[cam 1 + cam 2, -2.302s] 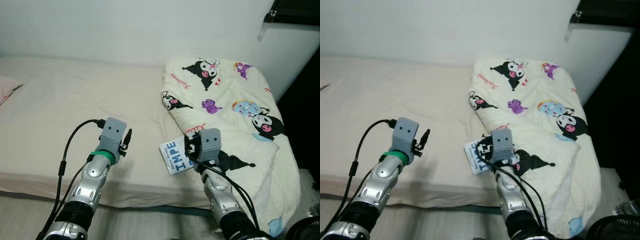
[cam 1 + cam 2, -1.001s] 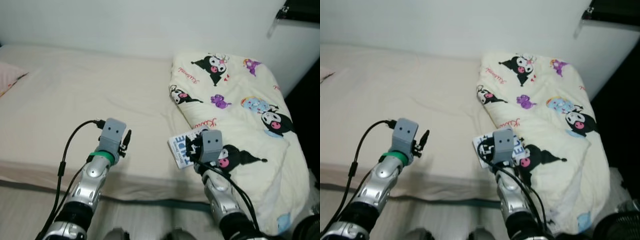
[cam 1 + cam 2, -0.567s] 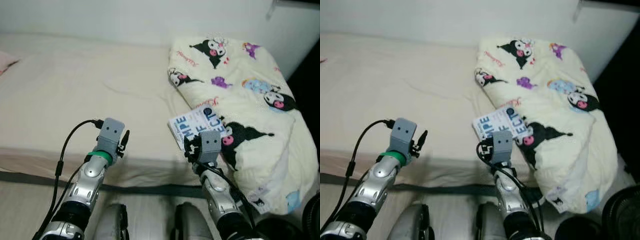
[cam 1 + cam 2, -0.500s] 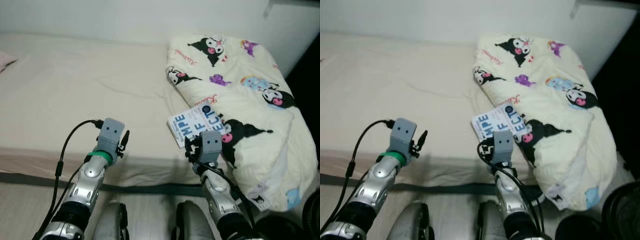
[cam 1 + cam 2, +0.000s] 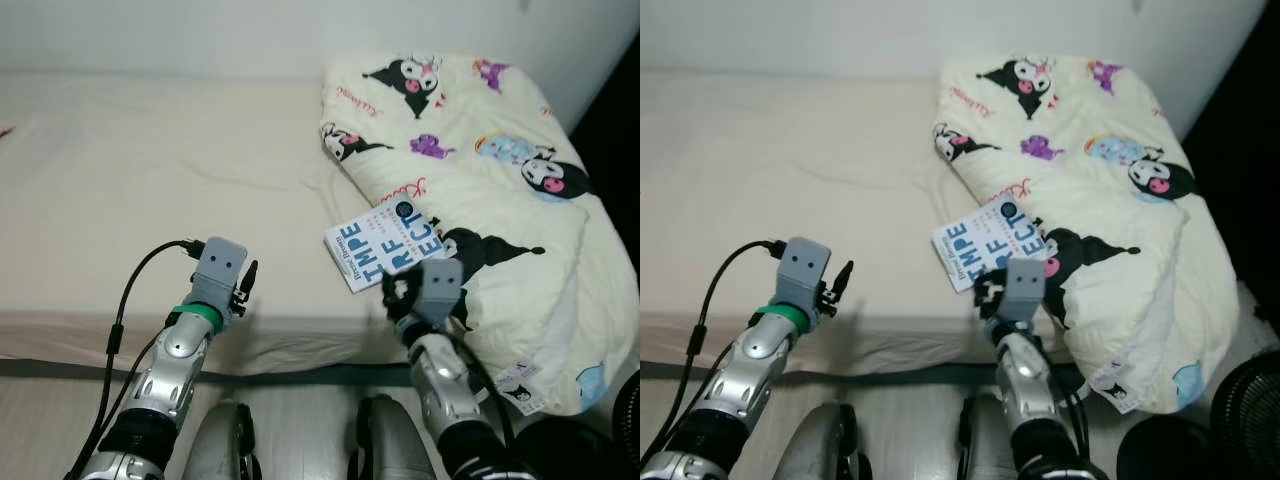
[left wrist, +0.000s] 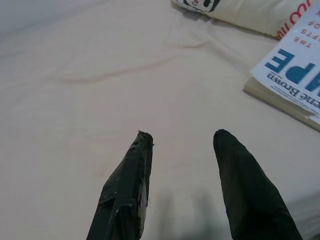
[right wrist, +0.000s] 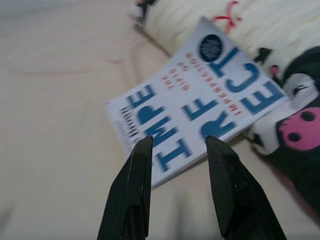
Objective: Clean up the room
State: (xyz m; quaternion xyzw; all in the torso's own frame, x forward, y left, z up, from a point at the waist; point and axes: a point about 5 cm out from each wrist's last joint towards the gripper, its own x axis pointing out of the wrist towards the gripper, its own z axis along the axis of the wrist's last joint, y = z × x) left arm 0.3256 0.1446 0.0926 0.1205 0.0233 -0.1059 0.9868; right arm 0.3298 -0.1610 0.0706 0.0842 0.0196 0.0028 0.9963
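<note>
Cream bedding, cartoon print, one blue-lettered book

The bed sheet (image 5: 150, 150) is plain cream; the comforter (image 5: 480, 140) is pale yellow with black, purple and blue cartoon characters; the book (image 5: 383, 245) is white with blue and red lettering.

a white paperback book with blue lettering (image 5: 987, 243) lies on the cream bedsheet (image 5: 790, 170), its far edge against a cream cartoon-print duvet (image 5: 1110, 200). the right gripper (image 5: 988, 290) sits at its near edge; the left gripper (image 5: 840, 282) hovers over bare sheet.
</note>
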